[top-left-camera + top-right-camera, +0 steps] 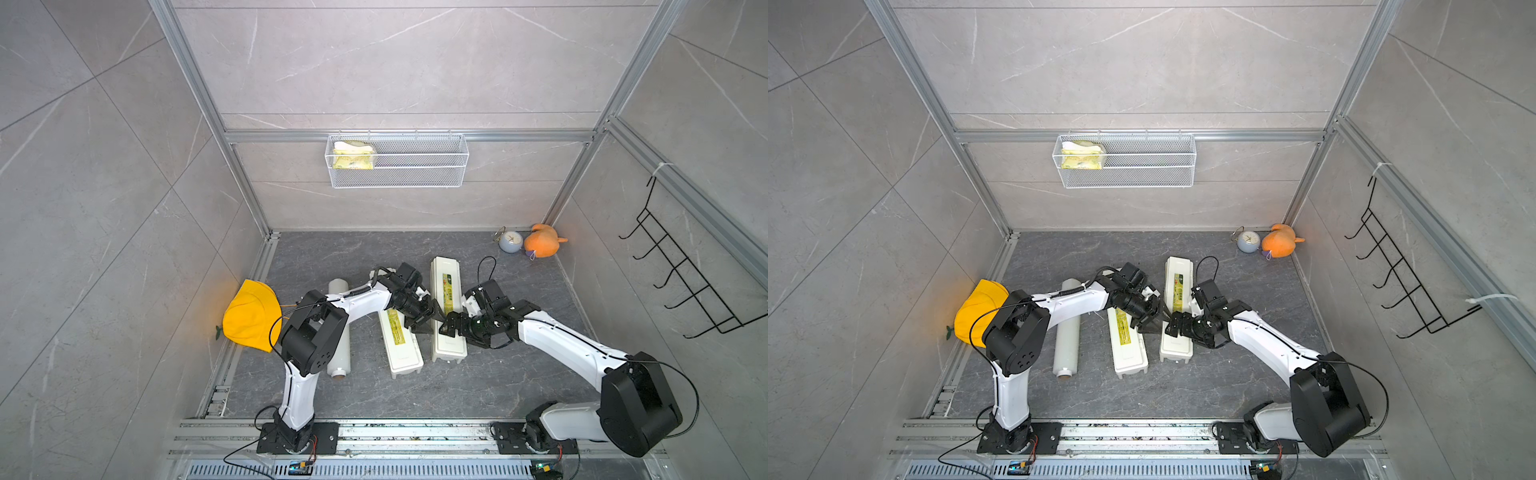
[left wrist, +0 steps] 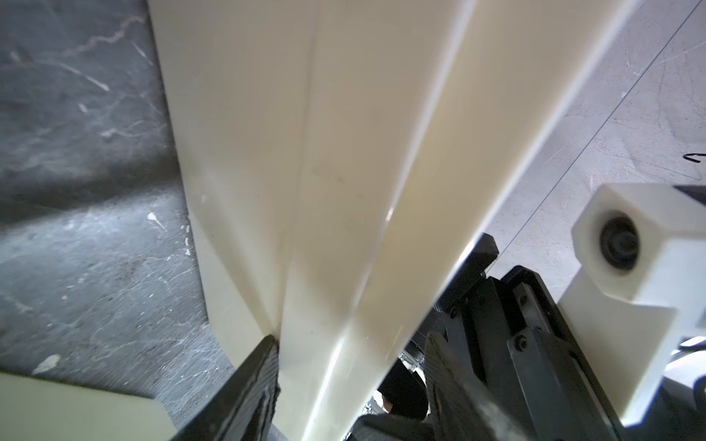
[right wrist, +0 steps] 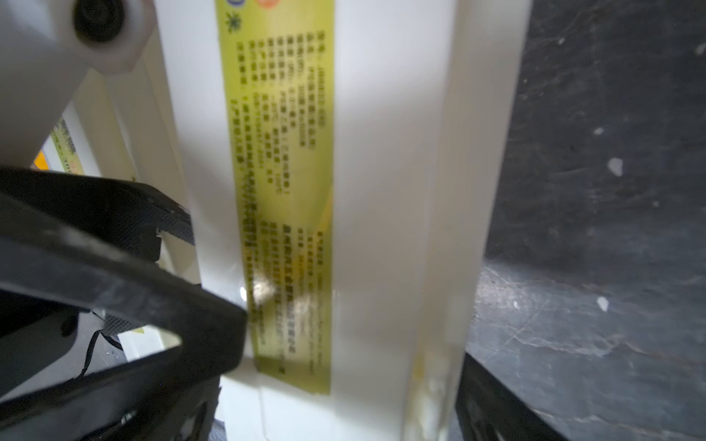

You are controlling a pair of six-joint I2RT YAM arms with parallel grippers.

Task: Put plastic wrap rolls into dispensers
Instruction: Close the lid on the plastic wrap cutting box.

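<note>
Plastic wrap roll (image 1: pixel 1067 340) is lying lengthwise on the dark table (image 1: pixel 498 374) at the near left. It is partly passing under the left arm, with its brown core showing at the near end. Near it but apart, the tilted dispenser (image 1: pixel 401 349) is resting with its label strip facing up.

The left claw (image 1: pixel 432 320) is reaching over to the straight dispenser (image 1: pixel 449 345), which is lying just beyond. In the left wrist view that box's cream edge is running between the fingers (image 2: pixel 252 382), one tip touching it; I cannot tell whether it is pinching.

The right claw (image 1: pixel 446 328) is meeting it there, its fingers (image 3: pixel 172 317) standing spread wide astride the same box.

Farther back, a small clock (image 1: pixel 510 242) and an orange plush toy (image 1: pixel 542 241) are sitting in the far right corner. A wire basket (image 1: pixel 399 178) is hanging on the back wall.
</note>
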